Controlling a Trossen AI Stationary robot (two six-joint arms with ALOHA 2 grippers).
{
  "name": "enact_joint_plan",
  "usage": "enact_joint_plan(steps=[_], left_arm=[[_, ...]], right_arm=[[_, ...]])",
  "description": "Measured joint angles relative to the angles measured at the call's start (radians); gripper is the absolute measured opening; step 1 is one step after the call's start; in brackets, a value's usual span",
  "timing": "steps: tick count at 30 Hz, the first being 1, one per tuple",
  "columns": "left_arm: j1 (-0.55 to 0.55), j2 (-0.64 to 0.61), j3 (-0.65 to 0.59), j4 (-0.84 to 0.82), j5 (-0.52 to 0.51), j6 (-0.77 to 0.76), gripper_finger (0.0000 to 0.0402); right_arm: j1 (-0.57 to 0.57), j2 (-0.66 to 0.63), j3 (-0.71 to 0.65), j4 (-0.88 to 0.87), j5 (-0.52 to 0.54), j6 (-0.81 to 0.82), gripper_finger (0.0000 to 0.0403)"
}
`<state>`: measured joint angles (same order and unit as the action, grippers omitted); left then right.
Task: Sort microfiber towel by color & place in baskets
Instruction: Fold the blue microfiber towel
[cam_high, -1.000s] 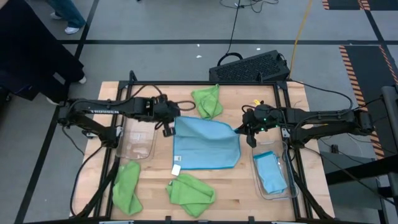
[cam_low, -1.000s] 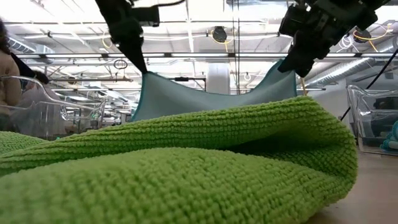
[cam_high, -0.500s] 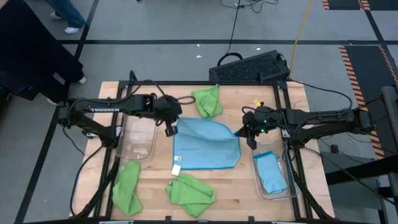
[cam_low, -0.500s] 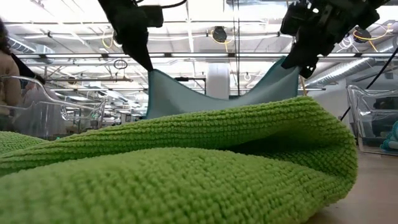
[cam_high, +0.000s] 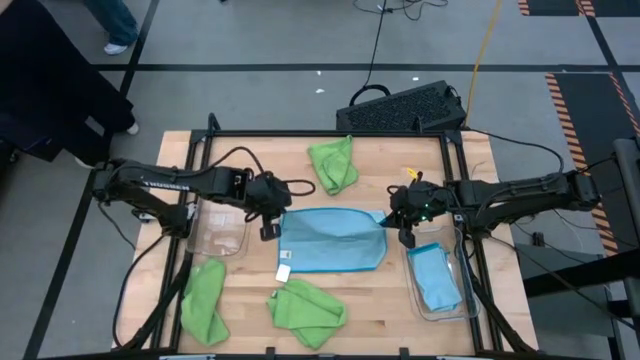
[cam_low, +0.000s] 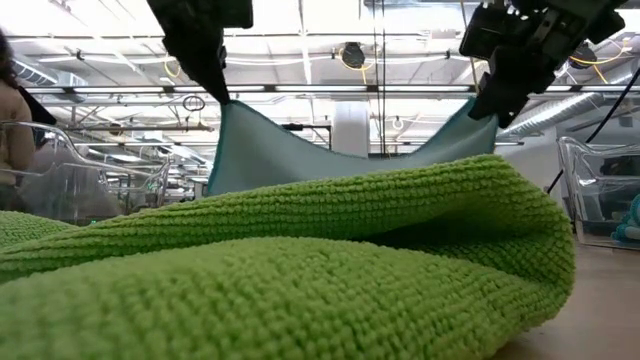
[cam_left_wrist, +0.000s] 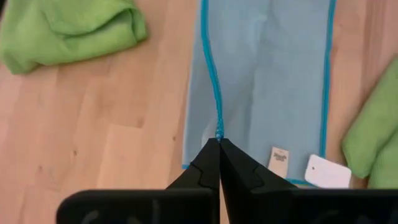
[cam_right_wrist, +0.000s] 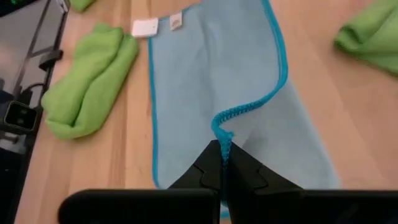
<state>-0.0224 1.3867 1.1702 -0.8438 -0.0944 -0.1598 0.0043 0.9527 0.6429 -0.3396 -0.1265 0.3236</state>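
The jaws of the left gripper (cam_high: 271, 221) are pinched together on the far-left corner of a light blue towel (cam_high: 333, 240), and the jaws of the right gripper (cam_high: 400, 225) are clamped on its far-right corner. The towel is held raised between them at mid-counter, its far edge lifted and sagging in the middle as seen in the low view, while its near edge with a white tag (cam_high: 283, 272) is laid on the wooden counter (cam_high: 370, 300).

A clear basket (cam_high: 221, 228) is placed on the left side of the counter, just beside the left gripper, and nothing can be made out in it. A second clear basket (cam_high: 461, 300) is set on the right, near the right gripper, and a folded light blue towel (cam_high: 434, 279) is held in it.

Three lime green towels are spread about the counter: one (cam_high: 333, 163) at the far edge, one (cam_high: 203, 300) at the near left, just near of the left basket, and one (cam_high: 306, 310) at the near middle, close to the tag. A black perforated crate (cam_high: 405, 107) is seen on the floor beyond the far edge of the counter.
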Motion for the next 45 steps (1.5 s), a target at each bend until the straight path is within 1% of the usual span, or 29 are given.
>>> enact_joint_plan(steps=[2, 5, 10, 15, 19, 23, 26, 30, 35, 38, 39, 41, 43, 45], left_arm=[[-0.013, 0.0, -0.006, -0.006, -0.001, -0.009, 0.0002], [-0.029, 0.0, -0.033, -0.006, -0.01, -0.031, 0.0004], [-0.039, 0.001, -0.127, 0.05, -0.035, -0.088, 0.0004], [-0.048, 0.002, -0.199, 0.113, 0.012, -0.157, 0.0002], [-0.072, 0.002, -0.211, 0.125, 0.022, -0.17, 0.0006], [-0.084, 0.001, -0.211, 0.124, 0.085, -0.197, 0.0004], [-0.092, 0.001, -0.211, 0.124, 0.095, -0.241, 0.001], [-0.099, 0.001, -0.211, 0.123, 0.111, -0.316, 0.0039], [-0.098, 0.001, -0.149, 0.124, 0.232, -0.392, 0.0084], [-0.098, 0.001, -0.093, 0.123, 0.311, -0.388, 0.0103], [-0.098, 0.001, -0.075, 0.124, 0.319, -0.379, 0.0108], [-0.095, 0.0, -0.044, 0.128, 0.296, -0.349, 0.0113], [-0.089, 0.0, -0.036, 0.144, 0.204, -0.318, 0.0114], [-0.079, 0.0, -0.044, 0.173, 0.095, -0.307, 0.0115]], right_arm=[[0.017, 0.0, -0.017, 0.022, 0.0, 0.023, 0.0], [0.047, 0.002, -0.062, 0.113, 0.0, 0.061, 0.0], [0.091, 0.032, -0.129, 0.259, -0.004, 0.116, 0.0], [0.126, 0.08, -0.133, 0.261, -0.007, 0.129, 0.0], [0.149, 0.111, -0.133, 0.261, -0.008, 0.147, 0.0], [0.172, 0.132, -0.133, 0.261, -0.008, 0.149, 0.0006], [0.183, 0.138, -0.133, 0.261, -0.008, 0.137, 0.0029], [0.192, 0.138, -0.133, 0.261, -0.009, 0.137, 0.0081], [0.204, 0.138, -0.133, 0.261, -0.095, 0.125, 0.0149], [0.212, 0.134, -0.125, 0.256, -0.14, 0.131, 0.0173], [0.215, 0.134, -0.117, 0.253, -0.14, 0.131, 0.0177], [0.216, 0.134, -0.098, 0.25, -0.139, 0.11, 0.0179], [0.216, 0.134, -0.079, 0.251, -0.106, 0.079, 0.0179], [0.216, 0.134, -0.067, 0.252, -0.033, 0.042, 0.0177]])
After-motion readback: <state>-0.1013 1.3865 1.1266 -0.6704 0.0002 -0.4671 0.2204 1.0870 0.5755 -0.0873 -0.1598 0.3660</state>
